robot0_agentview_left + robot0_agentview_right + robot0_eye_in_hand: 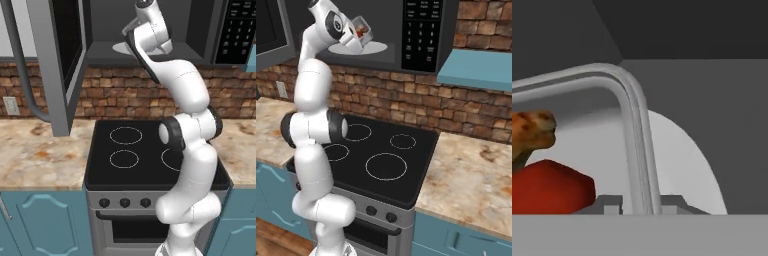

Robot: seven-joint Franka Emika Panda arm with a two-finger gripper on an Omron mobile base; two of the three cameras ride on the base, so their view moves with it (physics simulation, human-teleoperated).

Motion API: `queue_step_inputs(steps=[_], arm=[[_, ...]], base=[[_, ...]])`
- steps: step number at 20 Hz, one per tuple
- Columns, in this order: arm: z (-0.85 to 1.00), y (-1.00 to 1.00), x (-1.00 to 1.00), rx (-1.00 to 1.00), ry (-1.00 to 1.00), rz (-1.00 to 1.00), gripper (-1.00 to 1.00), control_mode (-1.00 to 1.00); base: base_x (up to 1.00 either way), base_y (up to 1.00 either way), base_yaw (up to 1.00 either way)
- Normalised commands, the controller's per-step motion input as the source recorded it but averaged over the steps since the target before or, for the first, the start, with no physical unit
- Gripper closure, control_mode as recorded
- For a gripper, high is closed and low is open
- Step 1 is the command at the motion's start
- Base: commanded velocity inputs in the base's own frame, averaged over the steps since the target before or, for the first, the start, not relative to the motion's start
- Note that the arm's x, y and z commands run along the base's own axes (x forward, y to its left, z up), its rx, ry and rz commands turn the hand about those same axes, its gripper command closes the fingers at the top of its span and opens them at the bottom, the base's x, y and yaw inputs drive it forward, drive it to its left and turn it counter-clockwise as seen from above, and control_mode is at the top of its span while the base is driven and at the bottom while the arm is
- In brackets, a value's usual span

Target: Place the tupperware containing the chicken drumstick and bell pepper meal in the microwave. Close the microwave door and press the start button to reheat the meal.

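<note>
While narrow jaws straddle its rim: one tupperware (361, 31), one drumstick (531, 131), tilted over turntable plate (375, 48).

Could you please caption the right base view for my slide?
Gripper sets the tupperware onto the turntable plate inside the microwave.

Kitchen — black stove (150, 155), microwave (421, 35), brick backsplash (120, 95).
</note>
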Motion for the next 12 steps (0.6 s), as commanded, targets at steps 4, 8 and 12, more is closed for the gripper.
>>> queue_step_inputs(steps=[4, 8, 12], arm=[[-0.6, 0.06, 0.16, -0.01, -0.13, -0.05, -1.0, -1.0], [-0.63, 0.15, 0.02, -0.04, -0.43, -0.04, -1.0, -1.0], [-0.63, 0.04, 0.21, -0.04, -0.49, -0.12, -1.0, -1.0]], base=[[0.0, 0.0, 0.0], [0.0, 0.0, 0.0], [0.0, 0.0, 0.0]])
